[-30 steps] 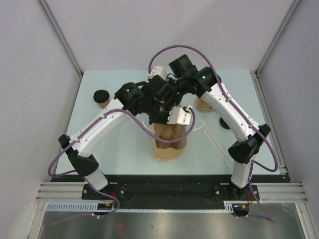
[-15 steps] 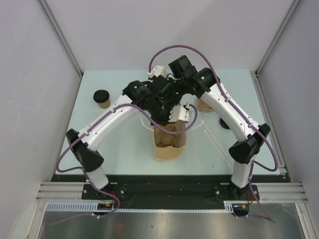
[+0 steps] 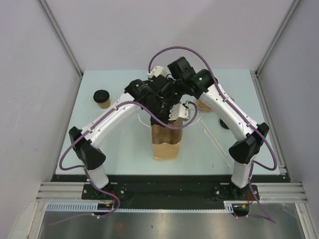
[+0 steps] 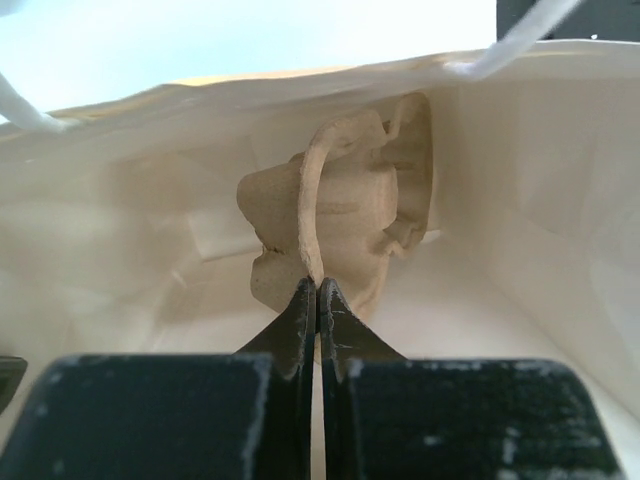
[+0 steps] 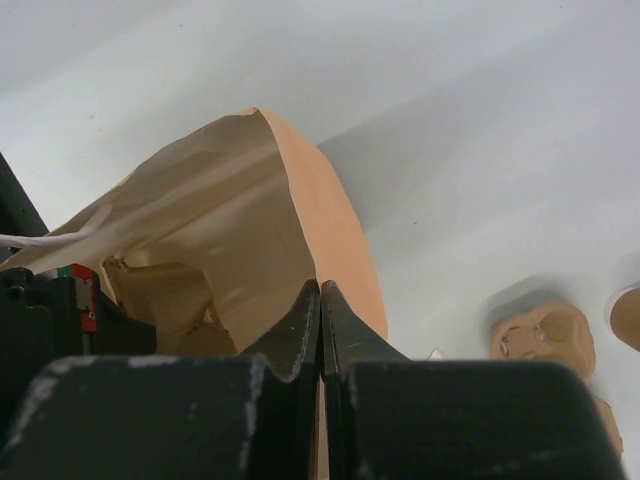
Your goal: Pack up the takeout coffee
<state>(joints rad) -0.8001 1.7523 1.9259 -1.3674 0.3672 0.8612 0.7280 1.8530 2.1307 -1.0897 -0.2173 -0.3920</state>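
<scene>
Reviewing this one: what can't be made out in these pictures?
Top view: the left arm and right arm cover the bag mouth; its contents are hidden.
Top view: the right arm hides most of a brown thing; cup or cardboard, unclear.
Left wrist view: the carrier blocks the bag's bottom.
Right wrist view: the frame edge cuts off a round rim.

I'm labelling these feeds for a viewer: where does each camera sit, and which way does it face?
Top external: above and behind the bases, looking down at the table; left arm and right arm show, meeting over the paper bag, a lidded cup far left.
Left wrist: on the left arm, looking into the bag; left pincer shut on the cup carrier inside.
Right wrist: on the right arm, looking along the bag's outer wall; right pincer shut on its rim.
Shared: all three show the bag.
</scene>
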